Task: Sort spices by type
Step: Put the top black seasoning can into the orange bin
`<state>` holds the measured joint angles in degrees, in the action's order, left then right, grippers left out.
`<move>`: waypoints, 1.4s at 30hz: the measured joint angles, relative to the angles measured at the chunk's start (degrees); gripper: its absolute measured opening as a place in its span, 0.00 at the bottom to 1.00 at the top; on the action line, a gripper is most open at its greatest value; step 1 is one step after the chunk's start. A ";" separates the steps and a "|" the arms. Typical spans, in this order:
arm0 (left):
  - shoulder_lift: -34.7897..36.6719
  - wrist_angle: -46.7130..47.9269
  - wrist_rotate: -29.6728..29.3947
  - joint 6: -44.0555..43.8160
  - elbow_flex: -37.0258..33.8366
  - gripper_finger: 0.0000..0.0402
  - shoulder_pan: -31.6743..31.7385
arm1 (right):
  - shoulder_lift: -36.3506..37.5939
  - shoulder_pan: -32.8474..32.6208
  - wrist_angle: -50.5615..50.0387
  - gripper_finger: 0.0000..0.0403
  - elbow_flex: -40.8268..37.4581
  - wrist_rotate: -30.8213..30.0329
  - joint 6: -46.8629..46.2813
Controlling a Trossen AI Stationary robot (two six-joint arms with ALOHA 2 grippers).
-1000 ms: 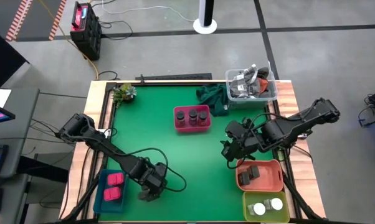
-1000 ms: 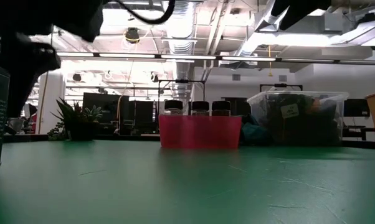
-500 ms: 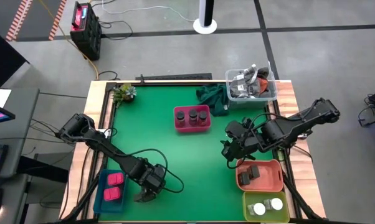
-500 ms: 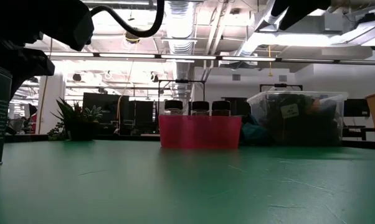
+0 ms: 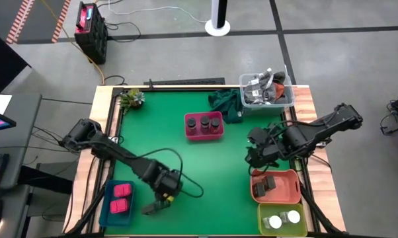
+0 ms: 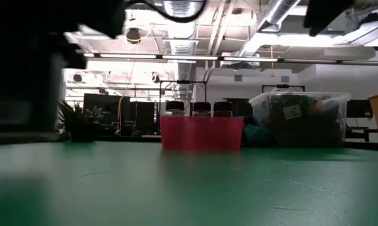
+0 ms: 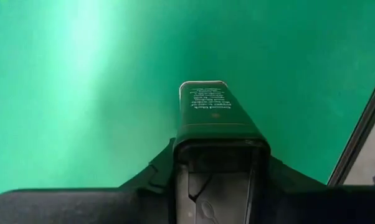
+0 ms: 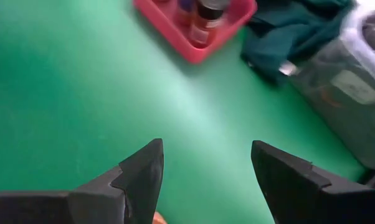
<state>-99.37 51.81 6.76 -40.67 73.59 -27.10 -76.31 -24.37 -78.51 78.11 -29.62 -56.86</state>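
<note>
our left claw [image 7: 217, 155] is clamped on a dark grey rectangular box with fine white print [image 7: 207, 107], the last spice we can find outside a tray; from overhead it shows as a small dark block [image 5: 154, 207] at the near left of the green bench [image 5: 186, 165], just beside the blue tray [image 5: 118, 203] that holds two pink flat packets [image 5: 121, 198]. we judge the box is gripped by one end, so most of its length sticks out clear of the fingers and can be set down without the claw fouling a tray wall. the other dark grey boxes [image 5: 268, 184] lie in the orange tray [image 5: 276, 187] on the far right side, so the box will probably have to cross the bench. our right claw [image 8: 206, 168] waits spread wide and empty above the bench just by that orange tray, likely parked there to receive or to stay out of the way. the white-capped round jars [image 5: 283, 219] sit in the green tray [image 5: 282, 220], and the dark brown round jars [image 5: 204, 123] stand in the pink tray [image 5: 203, 127] at the middle back. the left wrist view alone shows the grip and the print on the box; the overhead view alone shows where every tray lies. the low view gives the jars [image 6: 201, 108] upright in the pink tray [image 6: 201, 132], with a clear plastic tub of clutter [image 6: 300, 119] behind, but the left arm is only a dark blur there.
</note>
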 joint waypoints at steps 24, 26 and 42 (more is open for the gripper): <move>-15.91 0.42 -1.48 26.93 28.70 0.34 23.90 | 4.48 -6.83 -2.35 0.67 -0.02 1.25 -10.89; -20.68 3.49 -1.35 28.86 34.64 0.34 23.89 | 4.39 -7.21 -2.61 0.67 -0.02 1.36 -11.62; -33.81 17.18 -1.54 34.06 53.10 0.54 23.96 | 6.16 -12.77 -7.20 0.67 -0.02 0.91 -19.23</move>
<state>-133.19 68.99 5.22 -6.61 126.68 -3.13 -70.15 -37.15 -85.71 78.08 -28.71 -76.09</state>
